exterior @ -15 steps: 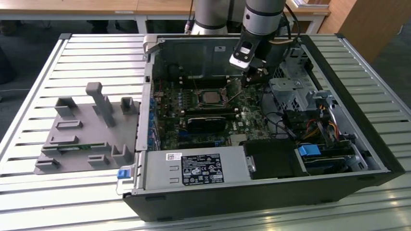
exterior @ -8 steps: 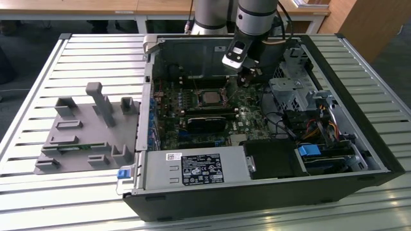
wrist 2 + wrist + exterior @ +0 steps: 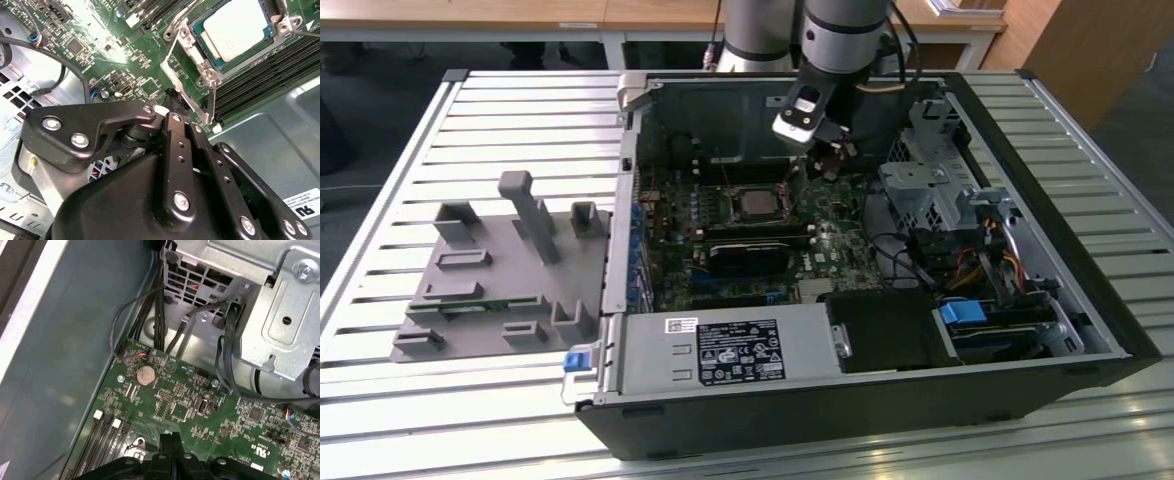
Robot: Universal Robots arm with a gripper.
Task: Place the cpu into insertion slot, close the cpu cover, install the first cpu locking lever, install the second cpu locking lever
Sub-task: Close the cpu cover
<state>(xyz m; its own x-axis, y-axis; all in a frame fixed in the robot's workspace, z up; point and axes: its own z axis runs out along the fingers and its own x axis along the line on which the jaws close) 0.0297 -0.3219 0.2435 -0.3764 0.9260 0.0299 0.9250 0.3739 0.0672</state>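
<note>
1. Exterior view: the cpu (image 3: 758, 203) sits in the insertion slot (image 3: 735, 200) at mid-frame, inside the open computer case (image 3: 854, 410) on the slatted desk (image 3: 480, 110).
2. The end effector (image 3: 838, 152) hangs just up-right of it, fingers pressed together with nothing between them.
3. In the second wrist view its tip is just beside a thin locking lever (image 3: 212, 102) at a corner of the cpu cover (image 3: 202, 62), which lies flat around the chip. Contact cannot be told.
4. Levering likely calls for a low, steady push along the rod's swing, so the tip does not skid onto the memory slots (image 3: 265, 70).
5. The drive cage (image 3: 921, 195) and cables (image 3: 907, 250) crowd the exterior view's right. A grey fixture (image 3: 494, 270) lies well apart, left.
</note>
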